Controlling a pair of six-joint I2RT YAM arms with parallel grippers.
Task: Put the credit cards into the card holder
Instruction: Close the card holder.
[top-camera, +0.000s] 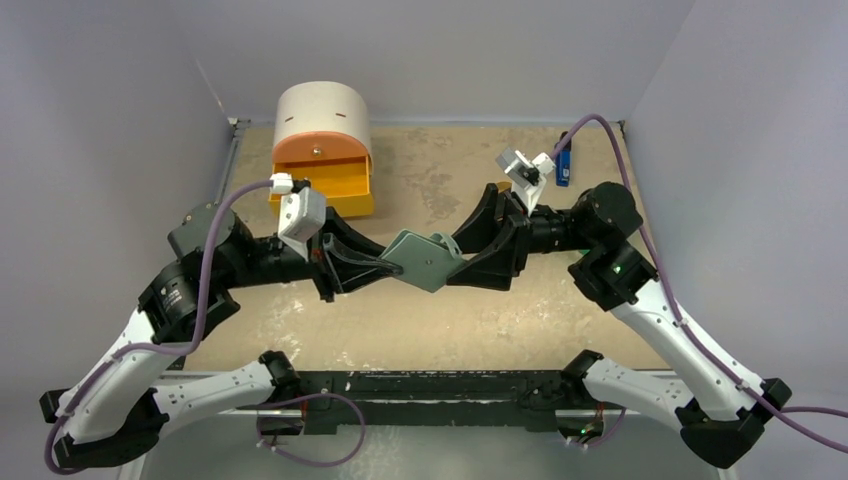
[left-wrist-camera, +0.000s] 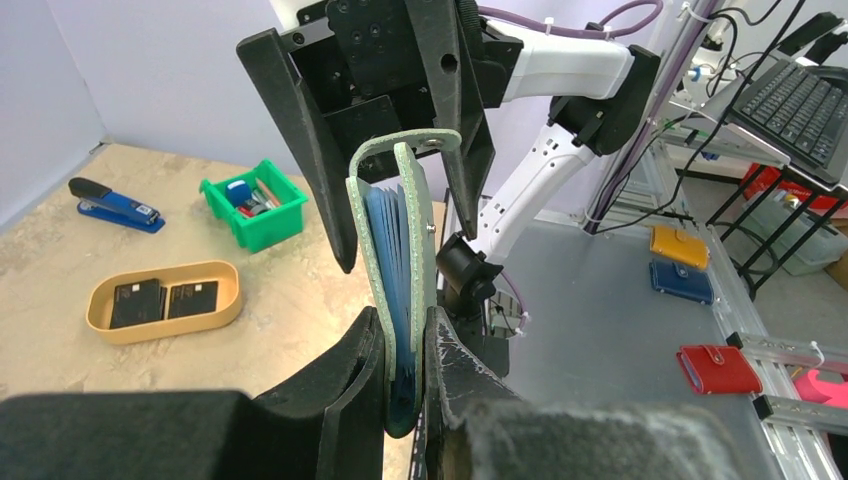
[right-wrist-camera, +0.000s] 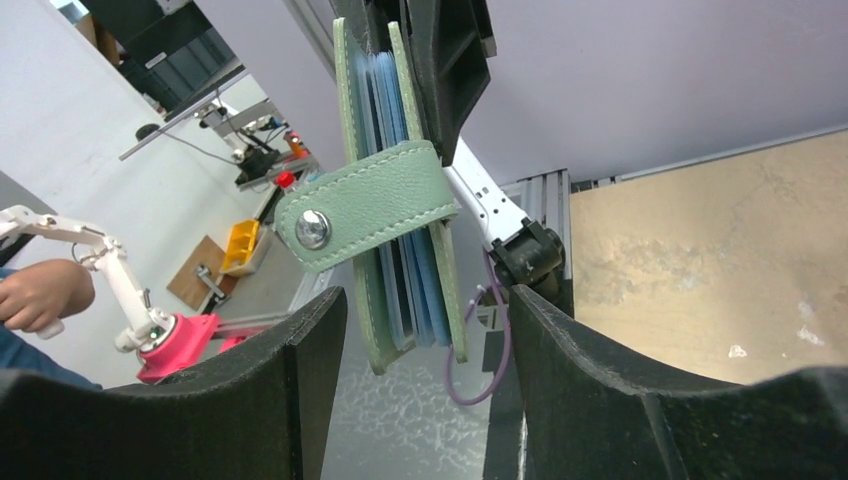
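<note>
The left gripper (left-wrist-camera: 403, 325) is pinching the card holder (left-wrist-camera: 395, 260) by one edge, its fingers clamping both green covers. The wallet is hanging in the air above the table (top-camera: 520, 300), between the two arms. The right gripper (right-wrist-camera: 425, 300) is straddling the opposite edge with its jaws apart, a gap showing on each side (neither finger is touching the leather). The snap tab (right-wrist-camera: 365, 205) is curling over that edge, and pale blue pockets (right-wrist-camera: 390, 95) are showing between the covers. The credit cards (left-wrist-camera: 163, 301) are lying side by side in a tan oval tray (left-wrist-camera: 165, 330) on the table, near a green bin (left-wrist-camera: 262, 225) and a blue stapler (left-wrist-camera: 115, 205).
</note>
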